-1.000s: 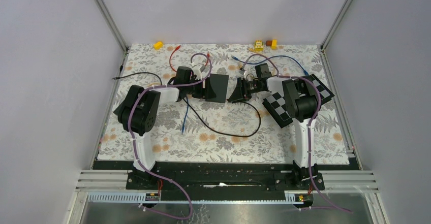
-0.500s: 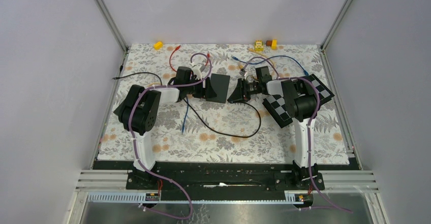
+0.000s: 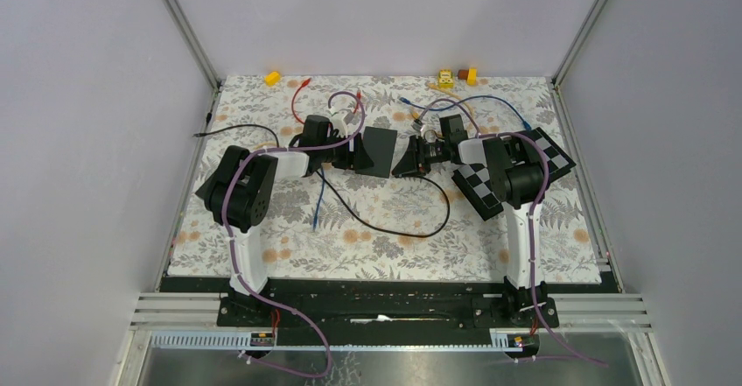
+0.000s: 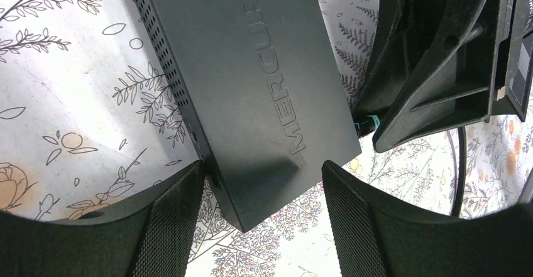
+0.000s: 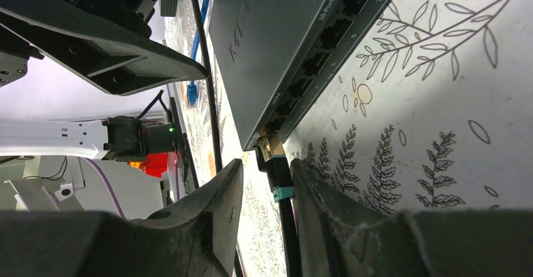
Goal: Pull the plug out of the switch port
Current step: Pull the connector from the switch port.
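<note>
The switch [image 3: 372, 150] lies in the middle of the surface [image 3: 525, 246]. The left claw [image 4: 261, 176] stands wide across one corner of the switch, both pads against its sides, holding it. The teal-banded plug [image 5: 276, 167] sits in the switch's end port. The right claw [image 5: 267, 183] is narrow around the plug; whether it pinches, I cannot tell.
</note>
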{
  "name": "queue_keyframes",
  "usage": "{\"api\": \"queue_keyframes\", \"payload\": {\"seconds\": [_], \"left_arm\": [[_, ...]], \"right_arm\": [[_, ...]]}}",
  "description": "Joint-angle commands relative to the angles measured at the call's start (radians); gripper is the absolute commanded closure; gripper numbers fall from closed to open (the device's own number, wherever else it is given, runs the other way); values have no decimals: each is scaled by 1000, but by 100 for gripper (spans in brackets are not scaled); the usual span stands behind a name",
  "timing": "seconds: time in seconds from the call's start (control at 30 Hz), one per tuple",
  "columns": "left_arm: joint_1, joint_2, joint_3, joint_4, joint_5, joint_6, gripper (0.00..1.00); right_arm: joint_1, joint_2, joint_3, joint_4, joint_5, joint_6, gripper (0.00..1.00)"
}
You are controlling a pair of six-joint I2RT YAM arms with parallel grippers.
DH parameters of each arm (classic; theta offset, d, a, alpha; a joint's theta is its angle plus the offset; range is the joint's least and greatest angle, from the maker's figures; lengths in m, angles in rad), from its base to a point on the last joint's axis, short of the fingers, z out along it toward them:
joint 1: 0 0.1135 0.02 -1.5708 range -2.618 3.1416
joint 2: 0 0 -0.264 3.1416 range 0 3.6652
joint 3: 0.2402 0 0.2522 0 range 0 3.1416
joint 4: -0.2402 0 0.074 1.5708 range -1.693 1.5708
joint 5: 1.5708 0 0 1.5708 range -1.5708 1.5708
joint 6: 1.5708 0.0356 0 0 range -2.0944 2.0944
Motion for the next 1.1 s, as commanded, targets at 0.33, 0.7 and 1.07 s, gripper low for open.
{"api": "queue_keyframes", "payload": {"seconds": [0.33,0.7,1.07], "left_arm": [[-13,32,-38,-5,44,-7,27],[-67,-36,-99,-30,17,58,27],[-119,-49,-155,-56,61,61,27]], "right_arm": [[22,59,-55,-6,154,-39,57],[25,-34,-161,35,133,16,61],[43,-143,-232,-150,154,-210,58]]}}
